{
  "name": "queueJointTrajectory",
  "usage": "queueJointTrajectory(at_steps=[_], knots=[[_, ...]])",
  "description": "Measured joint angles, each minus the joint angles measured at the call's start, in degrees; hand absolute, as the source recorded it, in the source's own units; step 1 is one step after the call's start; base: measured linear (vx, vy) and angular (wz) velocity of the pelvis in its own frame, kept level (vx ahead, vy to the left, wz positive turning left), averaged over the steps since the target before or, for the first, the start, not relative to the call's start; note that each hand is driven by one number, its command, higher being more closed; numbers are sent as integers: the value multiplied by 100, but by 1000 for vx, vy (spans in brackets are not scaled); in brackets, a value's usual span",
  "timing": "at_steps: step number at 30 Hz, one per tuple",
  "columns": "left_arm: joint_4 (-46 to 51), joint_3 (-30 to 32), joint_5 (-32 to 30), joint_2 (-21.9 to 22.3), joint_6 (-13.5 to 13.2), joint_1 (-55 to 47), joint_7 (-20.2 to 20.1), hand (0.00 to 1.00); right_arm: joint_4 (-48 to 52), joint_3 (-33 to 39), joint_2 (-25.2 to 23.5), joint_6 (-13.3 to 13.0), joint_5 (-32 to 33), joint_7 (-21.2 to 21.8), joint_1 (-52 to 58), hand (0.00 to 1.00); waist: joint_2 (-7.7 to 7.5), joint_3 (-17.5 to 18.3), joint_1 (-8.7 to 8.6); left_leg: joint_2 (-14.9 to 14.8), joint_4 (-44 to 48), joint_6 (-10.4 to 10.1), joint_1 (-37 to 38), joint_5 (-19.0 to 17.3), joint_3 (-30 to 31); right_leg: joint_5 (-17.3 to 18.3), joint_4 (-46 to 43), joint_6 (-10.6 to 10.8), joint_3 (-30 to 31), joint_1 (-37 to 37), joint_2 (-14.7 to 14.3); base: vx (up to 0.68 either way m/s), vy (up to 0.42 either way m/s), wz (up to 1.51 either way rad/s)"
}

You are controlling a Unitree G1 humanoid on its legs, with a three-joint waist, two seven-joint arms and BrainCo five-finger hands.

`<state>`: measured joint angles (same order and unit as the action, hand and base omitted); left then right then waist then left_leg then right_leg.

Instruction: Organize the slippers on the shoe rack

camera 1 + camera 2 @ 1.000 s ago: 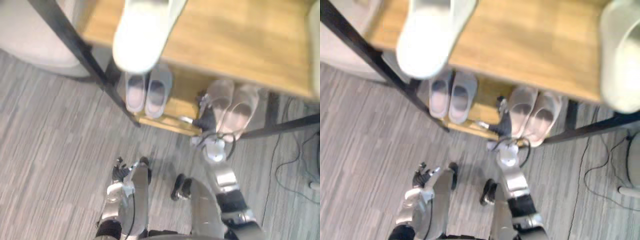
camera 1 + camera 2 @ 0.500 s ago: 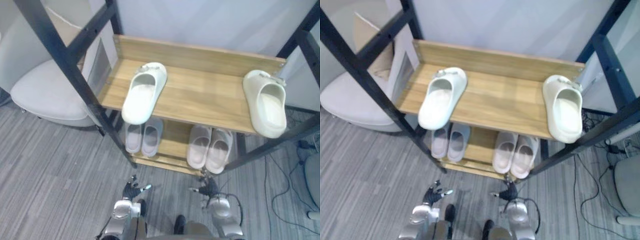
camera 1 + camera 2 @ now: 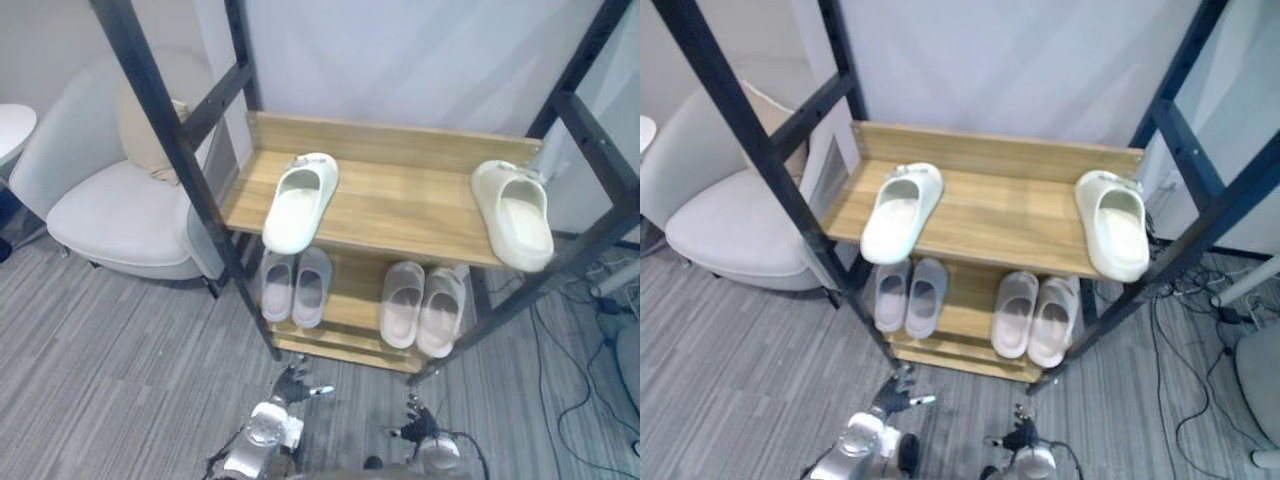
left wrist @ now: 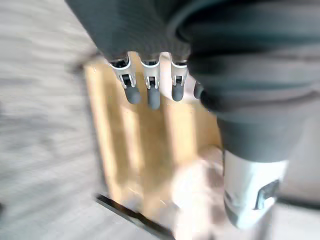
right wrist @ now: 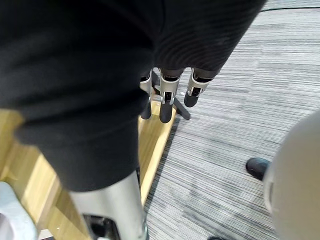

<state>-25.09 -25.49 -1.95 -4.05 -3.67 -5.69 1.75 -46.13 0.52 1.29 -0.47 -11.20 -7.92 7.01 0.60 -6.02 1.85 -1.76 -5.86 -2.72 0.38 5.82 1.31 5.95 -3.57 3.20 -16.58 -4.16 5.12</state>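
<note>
Standing in front of the rack [image 3: 183, 160], you see two cream slippers on the top shelf [image 3: 400, 205], well apart. The left slipper [image 3: 300, 203] lies near the left end, turned a little askew, its heel hanging over the front edge. The right slipper [image 3: 515, 215] sits at the right end, heel also over the front edge. Both have their toes pointing toward the back board.

On the lower shelf [image 3: 352, 300] there are two tidy pairs: a grey pair [image 3: 296, 287] on the left, the two touching side by side, and a pale pair [image 3: 423, 305] on the right, likewise close together.

Both hands hang low over the grey floor [image 3: 100, 350], just in front of the rack's foot. The left hand [image 3: 295, 383] has its fingers [image 4: 153, 92] straight and loosely spread, nothing in them; past them is blurred wood and a pale shape that may be a slipper, too smeared to say. The right hand [image 3: 415, 428] is empty as well, its fingers [image 5: 166, 107] straight in a row over the edge of a wooden shelf.

A pale chair [image 3: 120, 210] stands beside the rack on the left.
</note>
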Motion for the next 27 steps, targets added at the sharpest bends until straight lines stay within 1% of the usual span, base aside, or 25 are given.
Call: queueJointTrajectory(at_steps=[5,7,8,10,13,17,21,27], knots=[[838,-761,279,-108,-79,10,-319,0,-22,-7,32,0,6,-23,14,0,113,132,-41,7,-3,1,-1,1,14,1,4,1,0,0,-10,0,0,0],[1128,-1044,443,-166,-83,68,-391,0,-22,-29,55,-1,7,-30,16,0,131,149,-63,7,-3,1,0,1,32,0,12,-4,-12,-12,-19,10,-9,2],[1259,-1155,458,-184,-85,119,-438,0,-22,-60,68,-1,7,-40,22,0,130,154,-80,7,-4,0,3,1,43,-11,19,-22,-23,-24,-22,21,-17,6],[1522,-1463,692,-194,-97,363,-448,0,-22,-99,109,-6,7,-63,34,0,122,159,-120,11,-6,0,50,1,75,-17,71,-31,-58,-109,-25,23,-17,7],[1824,-1702,954,-192,-109,734,-441,0,-10,-137,110,-7,6,-88,62,0,96,207,-147,14,-9,-8,74,-5,71,-17,103,-35,-57,-139,-31,8,-7,1],[2343,-1758,1287,-188,-122,1314,-352,0,5,-293,145,-21,5,-112,83,0,54,232,-166,-15,-8,-31,64,-21,59,-29,137,-55,-46,-144,-42,4,-3,-1],[2716,-1741,1278,-163,-232,1994,-123,0,10,-347,182,-53,6,-109,98,0,31,255,-163,-35,-7,-43,41,-32,-7,-28,85,-54,18,-103,-47,20,-16,-8],[2794,-1277,1213,77,-303,2782,209,0,22,-349,286,-52,5,-100,174,0,-17,333,-178,-35,-5,-42,7,-30,-11,-32,35,-61,25,-76,-47,5,-2,-1]])
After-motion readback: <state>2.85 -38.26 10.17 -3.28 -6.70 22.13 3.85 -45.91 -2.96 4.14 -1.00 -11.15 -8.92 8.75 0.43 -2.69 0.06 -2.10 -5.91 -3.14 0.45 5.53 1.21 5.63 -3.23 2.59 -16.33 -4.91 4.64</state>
